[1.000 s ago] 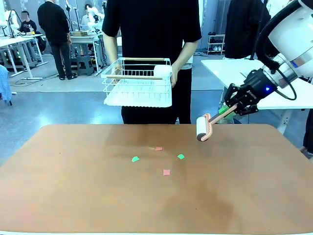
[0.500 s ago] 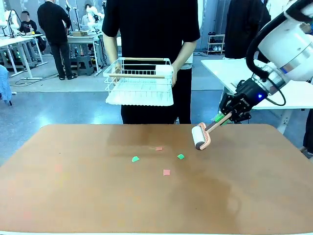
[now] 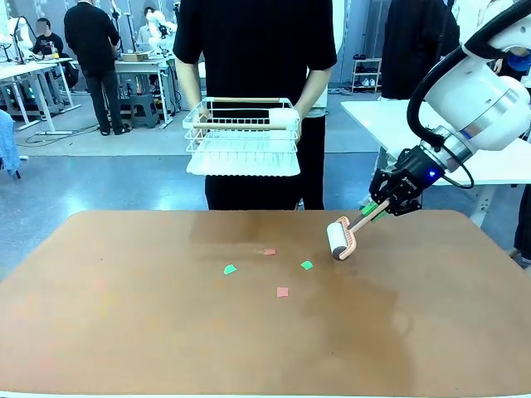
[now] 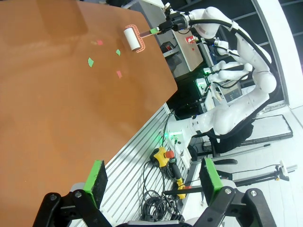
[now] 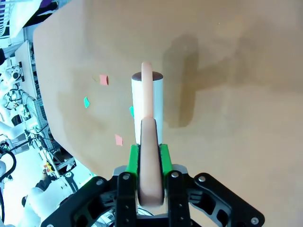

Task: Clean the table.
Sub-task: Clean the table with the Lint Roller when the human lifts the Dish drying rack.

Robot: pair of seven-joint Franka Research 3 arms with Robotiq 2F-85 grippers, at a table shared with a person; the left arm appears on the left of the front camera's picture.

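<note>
The reddish-brown table (image 3: 124,332) carries small paper scraps: two green ones (image 3: 230,269) (image 3: 307,265) and two pink ones (image 3: 282,292) (image 3: 270,251). My right gripper (image 3: 377,206) is shut on the pink handle of a lint roller (image 3: 339,240). Its white roll hangs low over the table, just right of the nearest green scrap. The right wrist view has the roller (image 5: 147,106) straight ahead of the gripper (image 5: 149,163), with scraps to its left. My left gripper (image 4: 151,182) is open and holds nothing, beyond the table's edge (image 4: 156,101).
A person stands at the far side holding a white wire basket (image 3: 243,139) above the table's far edge. A white table (image 3: 398,116) stands at the back right. Cables and a yellow stop button (image 4: 161,157) lie below my left gripper.
My right arm has lowered the lint roller toward the table top and a little leftward. The person has shifted the basket slightly right.
</note>
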